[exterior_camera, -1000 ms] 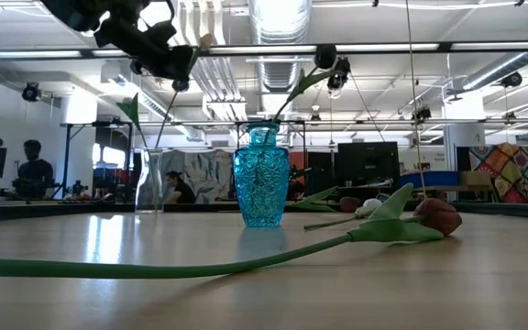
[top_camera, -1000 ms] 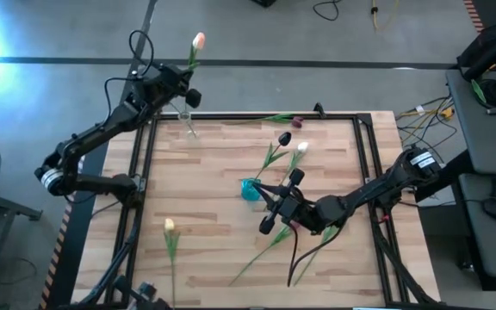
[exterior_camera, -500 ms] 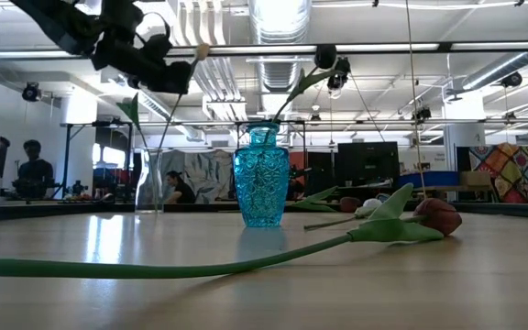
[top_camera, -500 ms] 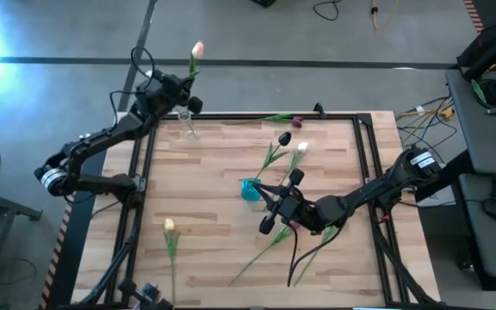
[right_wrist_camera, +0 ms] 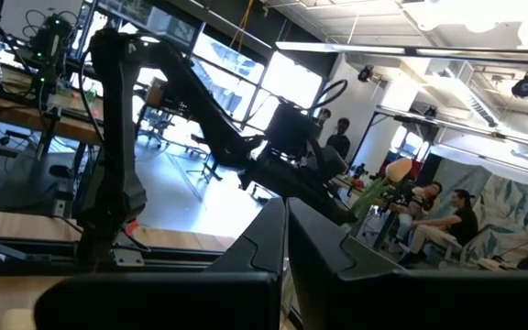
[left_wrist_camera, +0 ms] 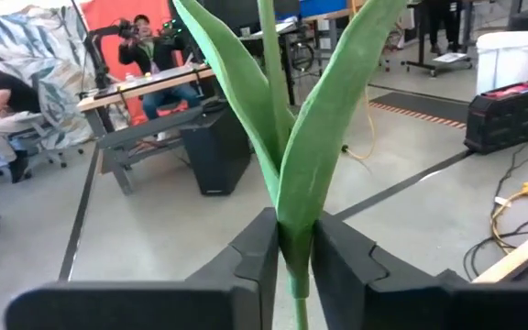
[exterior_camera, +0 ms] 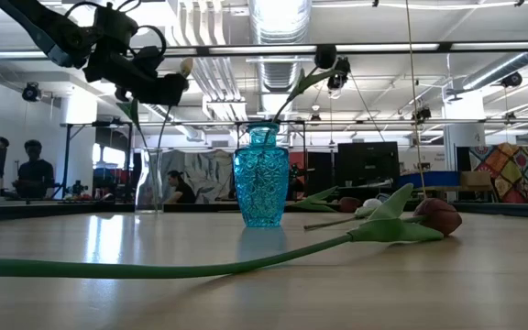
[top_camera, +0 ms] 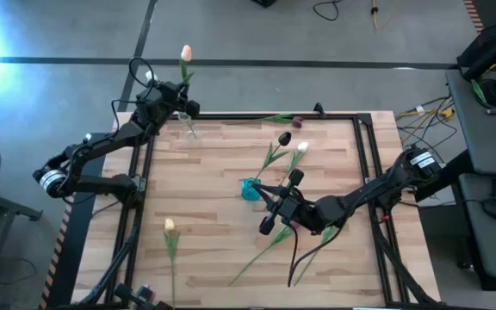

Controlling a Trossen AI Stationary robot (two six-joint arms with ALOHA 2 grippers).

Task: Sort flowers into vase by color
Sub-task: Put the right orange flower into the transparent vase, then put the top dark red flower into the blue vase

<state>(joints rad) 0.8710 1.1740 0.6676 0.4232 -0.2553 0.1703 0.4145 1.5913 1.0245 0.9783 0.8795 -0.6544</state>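
Left claw (top_camera: 177,96) gripped a cream-peach tulip (top_camera: 185,54) by its stem above the clear vase (top_camera: 185,121) at the tabletop's far-left corner; advisable: centre stem, lower vertically. Right claw (top_camera: 275,207) idle, closed, empty.

The left claw (top_camera: 177,96) hangs over the far left corner of the surface (top_camera: 213,250), pinching the stem of a tulip (top_camera: 185,55) whose head rises beyond the far edge. Directly below that claw stands a clear vase (exterior_camera: 151,181). The right claw (top_camera: 275,205) sits near the middle of the surface, with its fingers pressed together. Just beside it, toward the left arm, stands the patterned vase (top_camera: 250,189), with a stem in it leaning toward the far edge. Behind the right claw one flower head hangs above the surface. More stems (top_camera: 269,245) lie in front of it. Another flower (top_camera: 170,226) lies well apart, toward the near left corner.
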